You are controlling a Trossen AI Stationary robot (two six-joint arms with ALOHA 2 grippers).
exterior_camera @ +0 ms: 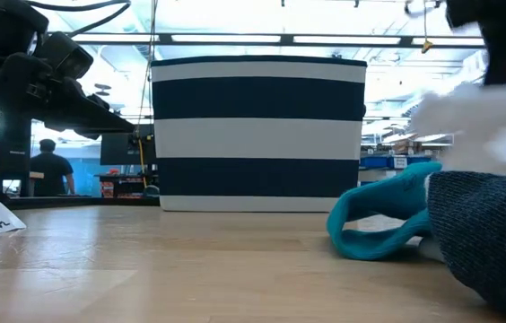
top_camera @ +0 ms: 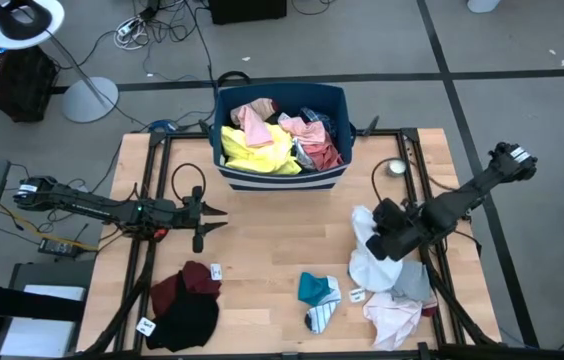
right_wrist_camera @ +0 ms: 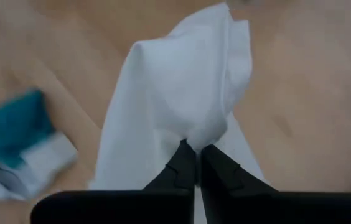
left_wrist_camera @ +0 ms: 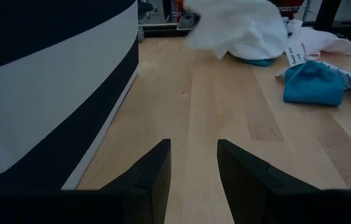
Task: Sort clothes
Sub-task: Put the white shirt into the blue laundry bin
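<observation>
The striped bin (top_camera: 280, 140) holds yellow and pink clothes (top_camera: 262, 140); right hand (right_wrist_camera: 193, 163) pinches a white garment (right_wrist_camera: 182, 93).

Lab, floor cables (top_camera: 162, 20), ceiling strip lights (exterior_camera: 235, 39)

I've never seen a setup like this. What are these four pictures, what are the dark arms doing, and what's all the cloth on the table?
It is a robot with two dark arms at a wooden table, sorting clothes. One picture looks down from above, one looks level across the tabletop, and two come from cameras on the arms' wrists. The right pincer is shut on a white garment. The left pincer is open and holds nothing, near the navy striped bin, which already contains yellow and pink clothes. On the table lie a maroon and black pile, teal socks and a pink garment.
</observation>
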